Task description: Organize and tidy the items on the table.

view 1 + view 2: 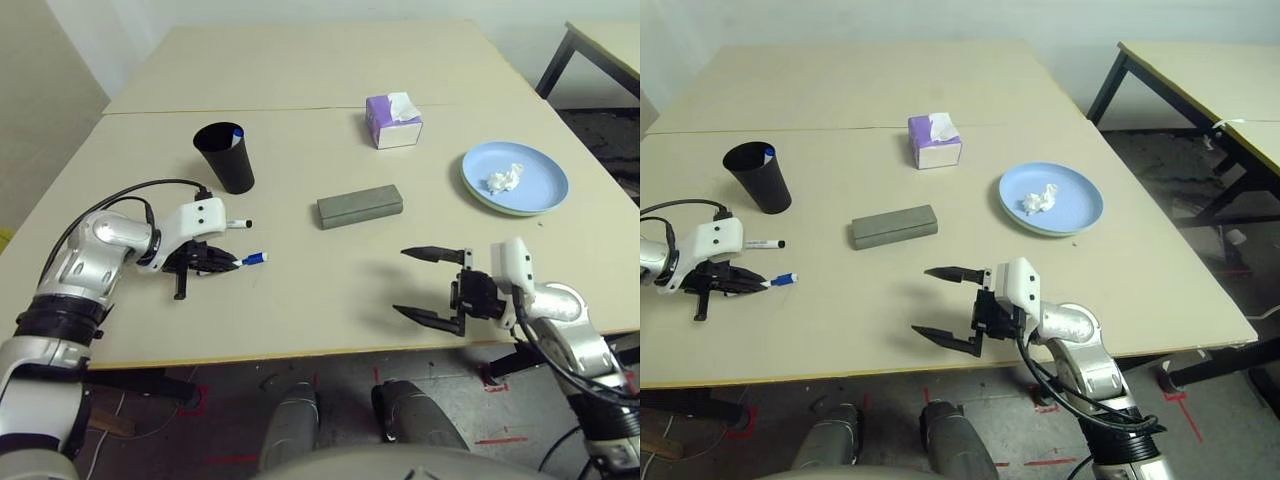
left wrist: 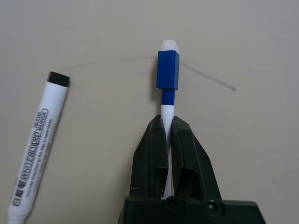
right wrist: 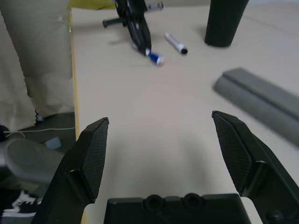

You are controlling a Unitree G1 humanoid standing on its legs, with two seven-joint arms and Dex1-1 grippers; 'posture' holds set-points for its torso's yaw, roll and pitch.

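Mostly hidden: the white marker with the blue cap (image 2: 167, 74) has its barrel buried between the black fingers of the left pincer (image 2: 167, 135), which is clamped on it, so just the capped end sticks out, low over the pale beige desk (image 1: 300, 300) near its left front edge. Beside it on the desk lies the white marker with the black cap (image 2: 37, 144), printed "WHITEBOARD MARKER"; its far end is cut off in the left wrist view. From the head views it is half covered by the left wrist housing, only the black tip and a short stretch of white barrel showing.

Black tapered cup (image 1: 225, 157) stands upright behind the left pincer; a blue-tipped object pokes above its rim, the rest is hidden inside and can't be identified. Light blue round plate (image 1: 515, 178) sits at the right side of the desk, crumpled white tissue (image 1: 503, 179) on it; a paler rim shows under its near edge, possibly a second plate, hard to tell. Purple tissue box (image 1: 392, 121) sits mid-back with a white sheet sticking out the top. Grey rectangular matte glasses case (image 1: 360, 206) lies closed at centre.

Right pincer (image 1: 432, 285) hangs over the front right of the desk, fingers spread wide, holding nothing, textured pads (image 3: 96, 154) facing each other.
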